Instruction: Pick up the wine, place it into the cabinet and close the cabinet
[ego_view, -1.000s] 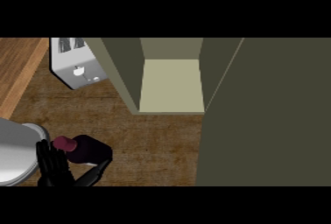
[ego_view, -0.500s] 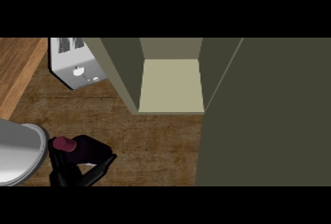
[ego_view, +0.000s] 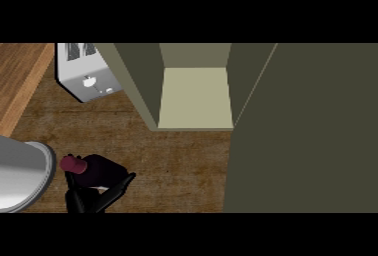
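wine bottle (ego_view: 92, 169) not yet grasped by black hand (ego_view: 94, 196) at lower left, fingers closing in round it, over wooden counter (ego_view: 170, 155). cabinet (ego_view: 196, 97) seen open, well apart. toaster (ego_view: 85, 75) upper left.

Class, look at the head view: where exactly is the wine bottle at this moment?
The wine bottle is at the lower left, between the open fingers of a robot hand, beside the round silver object and below-left of the open cabinet.
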